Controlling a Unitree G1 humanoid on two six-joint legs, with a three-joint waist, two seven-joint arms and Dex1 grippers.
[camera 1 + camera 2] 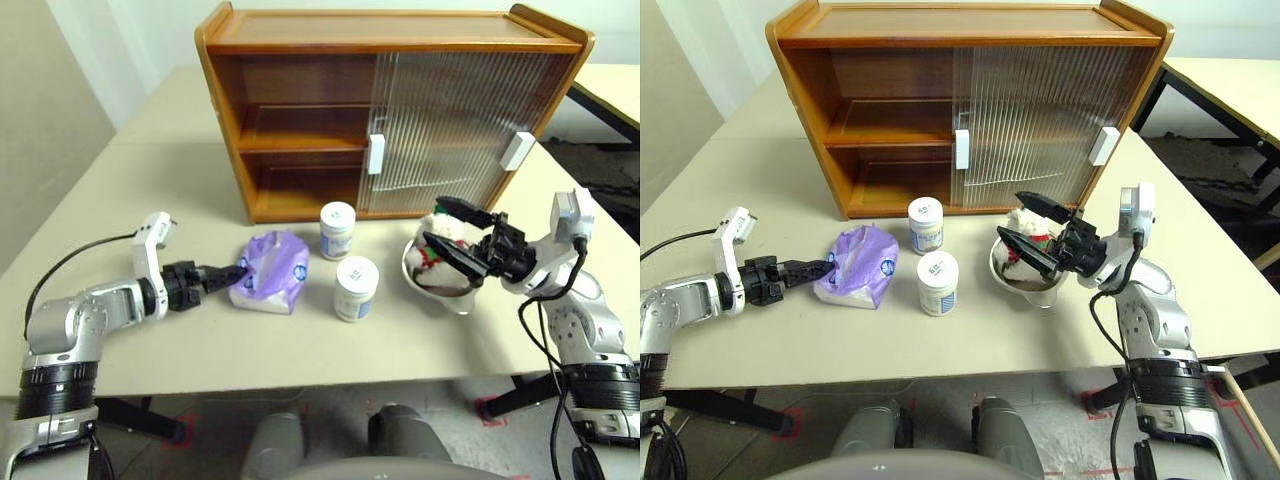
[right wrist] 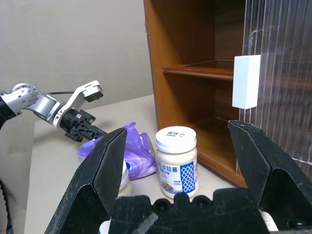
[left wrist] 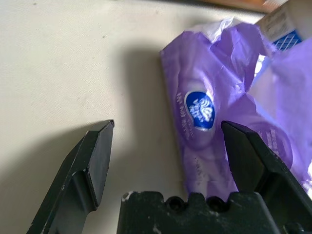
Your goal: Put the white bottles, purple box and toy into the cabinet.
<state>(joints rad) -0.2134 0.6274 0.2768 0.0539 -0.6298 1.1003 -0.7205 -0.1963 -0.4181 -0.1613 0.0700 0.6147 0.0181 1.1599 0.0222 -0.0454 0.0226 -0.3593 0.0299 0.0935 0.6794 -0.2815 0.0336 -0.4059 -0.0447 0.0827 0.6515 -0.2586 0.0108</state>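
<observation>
Two white bottles [image 1: 338,230] [image 1: 356,288] stand on the worktop [image 1: 150,180] before one cabinet [image 1: 390,110], whose left half is uncovered. One purple box [image 1: 270,271] lies at nine o'clock from the bottles. One toy [image 1: 440,240] sits in one bowl [image 1: 425,285] at three o'clock. The left gripper [image 1: 238,272] lies low and level at the box's left edge, released, one finger [image 3: 258,161] over the box. The right gripper [image 1: 450,230] hovers released over the bowl, pointing left.

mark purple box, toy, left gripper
purple box [image 1: 272,270]: left eye view, middle of the crumpled purple wrap.
toy [image 1: 1023,228]: right eye view, white fluffy body in the bowl.
left gripper [image 3: 165,141]: left wrist view, gap midway between its open fingertips, at the box's edge.
</observation>
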